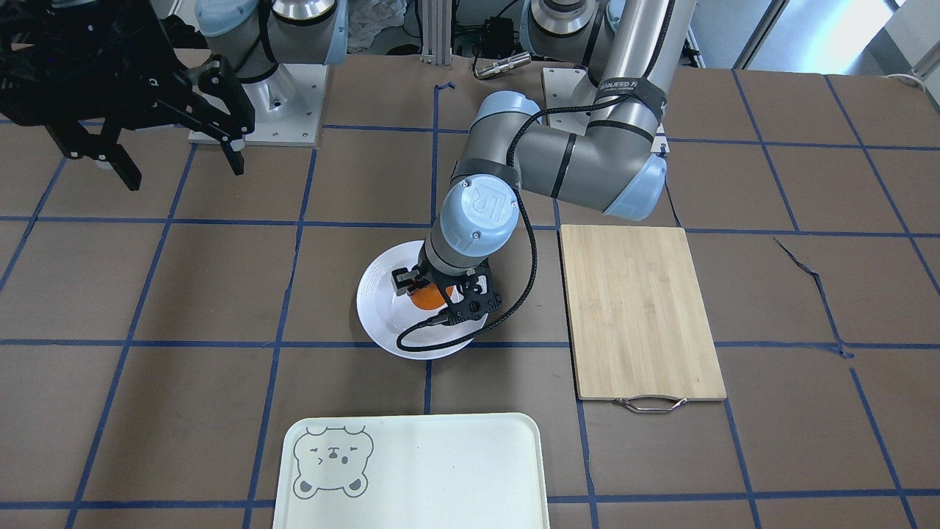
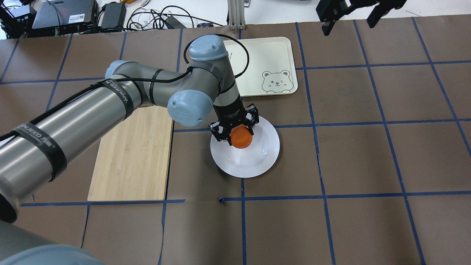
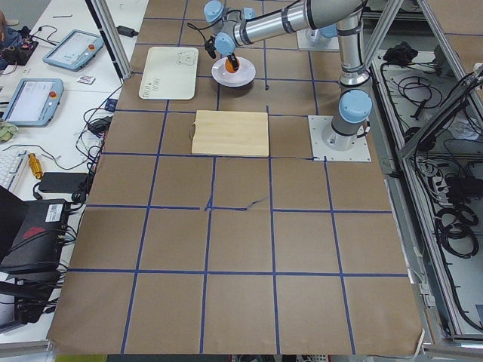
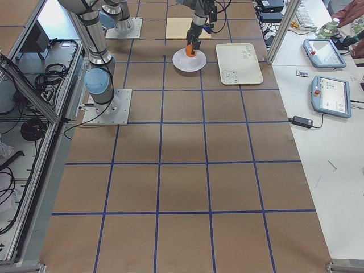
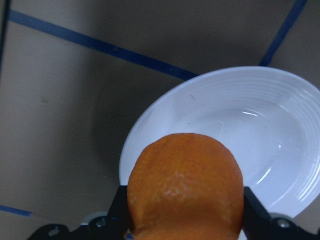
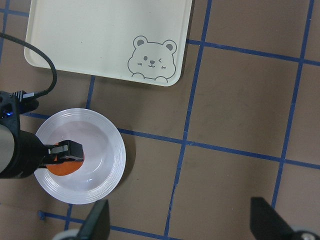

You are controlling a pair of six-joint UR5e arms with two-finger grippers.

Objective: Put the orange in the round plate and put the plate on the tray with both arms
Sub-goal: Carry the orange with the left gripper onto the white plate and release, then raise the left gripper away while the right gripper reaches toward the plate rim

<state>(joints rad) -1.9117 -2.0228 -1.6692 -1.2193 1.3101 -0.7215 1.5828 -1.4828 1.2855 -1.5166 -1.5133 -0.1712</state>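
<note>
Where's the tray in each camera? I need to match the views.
Front-facing: tray, bottom centre.
Overhead: tray, top centre.
Exterior left: tray, top left.
Exterior right: tray, upper right of centre.
Left wrist: not in view.
Right wrist: tray, top left.
Shared landmark: the round plate near it.

Front-facing cam sits across the table, fairly close, looking steeply down toward the robot's side. The overhead one looks the opposite way from behind the robot. Both catch the round plate, the tray and the bamboo cutting board. The two side cams sit high and far back at either table end, each seeing its own end and the middle of the table. Left wrist cam is right up against the plate. Right wrist cam hangs higher, looking straight down on plate and tray.
</note>
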